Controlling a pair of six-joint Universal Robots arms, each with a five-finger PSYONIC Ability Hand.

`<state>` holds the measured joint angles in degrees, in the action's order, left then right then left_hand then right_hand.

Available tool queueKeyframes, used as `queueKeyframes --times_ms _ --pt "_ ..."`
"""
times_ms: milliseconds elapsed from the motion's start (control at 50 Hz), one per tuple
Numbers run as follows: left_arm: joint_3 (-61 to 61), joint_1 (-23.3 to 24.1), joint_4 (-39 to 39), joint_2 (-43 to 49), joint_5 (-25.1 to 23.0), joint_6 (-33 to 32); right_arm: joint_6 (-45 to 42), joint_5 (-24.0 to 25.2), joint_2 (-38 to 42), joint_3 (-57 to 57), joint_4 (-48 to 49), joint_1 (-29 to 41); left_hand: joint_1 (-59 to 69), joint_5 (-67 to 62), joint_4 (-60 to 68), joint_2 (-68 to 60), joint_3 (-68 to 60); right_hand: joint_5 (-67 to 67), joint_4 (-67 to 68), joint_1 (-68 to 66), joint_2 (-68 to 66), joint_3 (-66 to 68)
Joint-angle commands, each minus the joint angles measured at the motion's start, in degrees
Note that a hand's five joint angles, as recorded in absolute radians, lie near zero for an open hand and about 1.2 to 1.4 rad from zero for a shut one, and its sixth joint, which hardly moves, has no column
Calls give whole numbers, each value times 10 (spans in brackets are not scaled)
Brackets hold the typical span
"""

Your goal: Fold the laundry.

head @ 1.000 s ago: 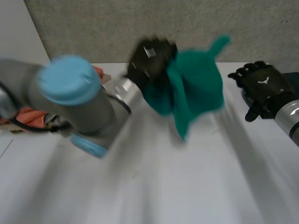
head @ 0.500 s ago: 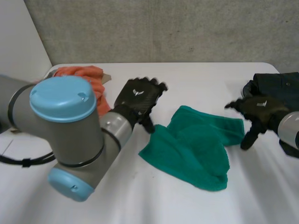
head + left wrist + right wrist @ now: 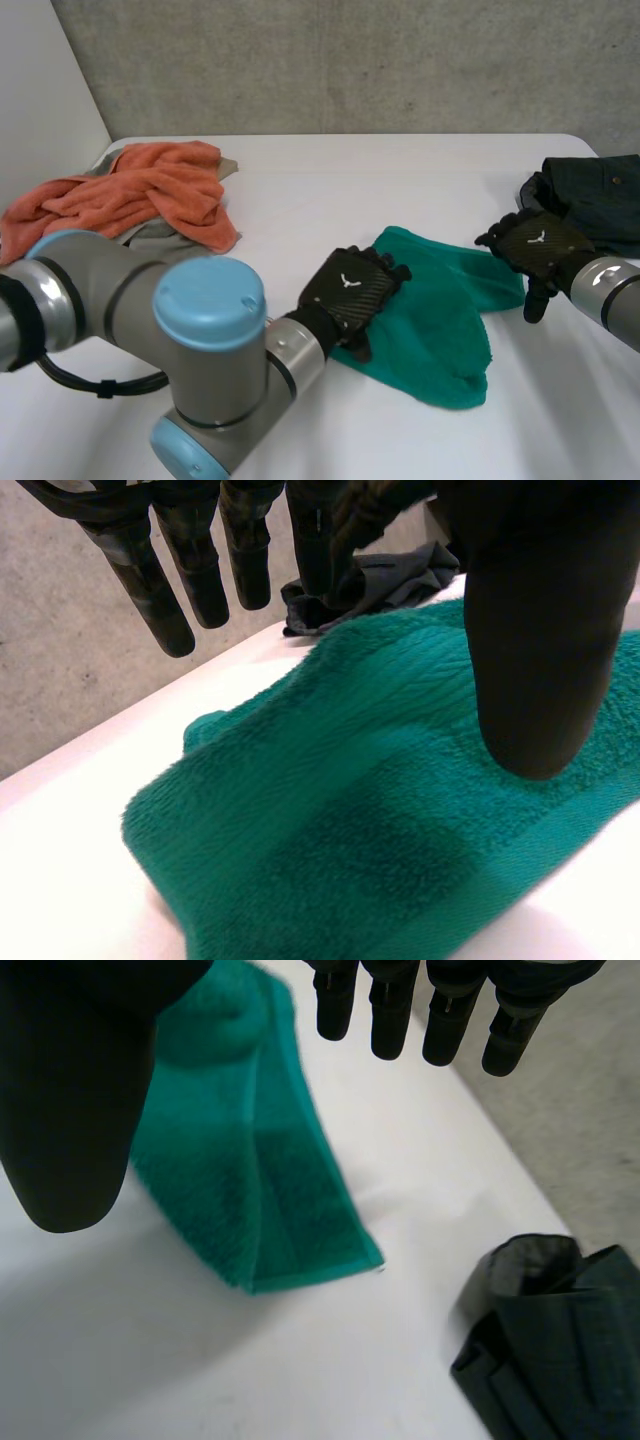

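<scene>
Green towel (image 3: 440, 335) lies with one edge under left robot hand (image 3: 352, 292).

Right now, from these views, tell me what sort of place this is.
Probably a robot lab or test bench: a white table, a rough grey wall behind it, and laundry set out: a green towel, an orange towel, a dark garment.

Plain teal green towel (image 3: 440, 330), white table (image 3: 330, 190), orange towel (image 3: 140, 195) plain too, dark garment (image 3: 595, 195) a navy-grey, left hand (image 3: 350, 292) and right hand (image 3: 535, 245) both black.
</scene>
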<state>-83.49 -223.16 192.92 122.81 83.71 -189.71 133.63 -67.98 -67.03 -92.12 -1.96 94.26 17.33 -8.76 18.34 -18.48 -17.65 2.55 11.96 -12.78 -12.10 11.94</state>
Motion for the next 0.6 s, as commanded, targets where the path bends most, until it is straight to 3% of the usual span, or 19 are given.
queueKeyframes --times_ms 20,60,120,160,200,300,360,460,600 --pt "27 26 5 54 44 -27 4 10 79 70 -52 6 127 -113 117 -116 -124 63 69 -60 -67 69" --pt "35 27 5 63 47 -37 11 10 90 79 -50 6 191 -177 181 -179 -188 100 106 -97 -104 106" --pt "46 28 5 70 55 -59 29 9 115 99 -43 7 440 -425 429 -428 -436 259 265 -257 -263 265" --pt "53 25 6 69 65 -67 38 8 131 112 -37 13 626 -611 615 -614 -622 492 498 -490 -496 498" --pt "59 22 6 67 71 -68 40 2 138 119 -33 20 627 -612 617 -615 -623 669 675 -667 -674 675" --pt "63 14 4 37 91 -69 51 0 129 128 -13 22 627 -612 617 -615 -623 675 680 -672 -679 681" --pt "55 -3 0 -28 93 -66 50 -5 93 129 -12 19 627 -612 617 -615 -623 675 680 -672 -679 681" --pt "39 -33 -8 -129 90 -65 52 -4 -43 135 -39 15 627 -612 617 -615 -623 675 680 -672 -679 681" --pt "30 -75 -33 -230 65 -44 51 -5 -156 174 -106 -4 627 -612 617 -615 -623 675 680 -672 -679 681"
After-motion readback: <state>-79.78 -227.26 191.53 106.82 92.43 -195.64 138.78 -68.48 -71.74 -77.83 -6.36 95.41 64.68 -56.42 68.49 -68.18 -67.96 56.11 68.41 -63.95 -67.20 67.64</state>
